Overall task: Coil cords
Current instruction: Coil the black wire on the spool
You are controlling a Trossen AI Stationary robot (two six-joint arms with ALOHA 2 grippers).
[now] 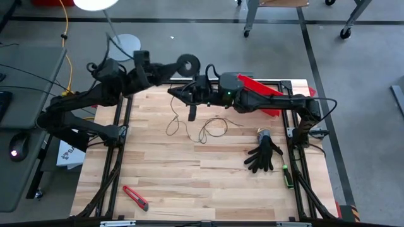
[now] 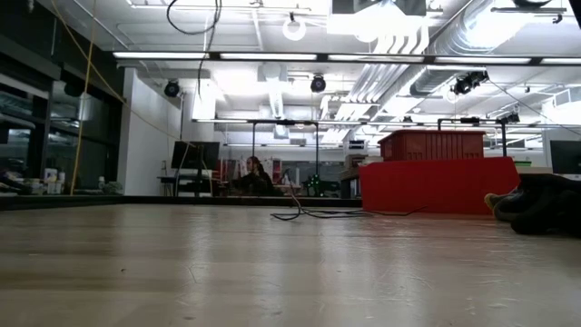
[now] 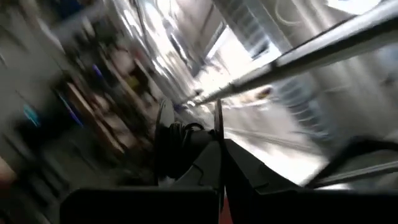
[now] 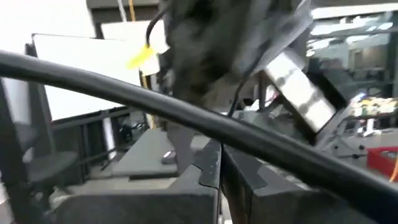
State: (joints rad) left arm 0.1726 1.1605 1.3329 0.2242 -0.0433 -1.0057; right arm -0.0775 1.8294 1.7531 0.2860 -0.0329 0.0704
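From above, the left gripper (image 1: 187, 63) is raised at the far edge of the table (image 1: 189, 183), closed on the round black spool (image 1: 189, 62), while the right gripper (image 1: 192, 113) reaches across beside it, fingers shut, with the thin cord (image 1: 211, 129) looping loose on the wood just below and a black glove (image 1: 265, 156) and a red knife (image 1: 135, 197) lying well apart. At table height neither gripper shows, only the cord (image 2: 309, 214) trailing before a red box (image 2: 436, 184). The left wrist camera shows its fingers (image 3: 211, 168) pressed together against the spool (image 3: 177, 140); the right wrist camera shows its fingers (image 4: 214, 171) closed, though whether they pinch the cord cannot be told.
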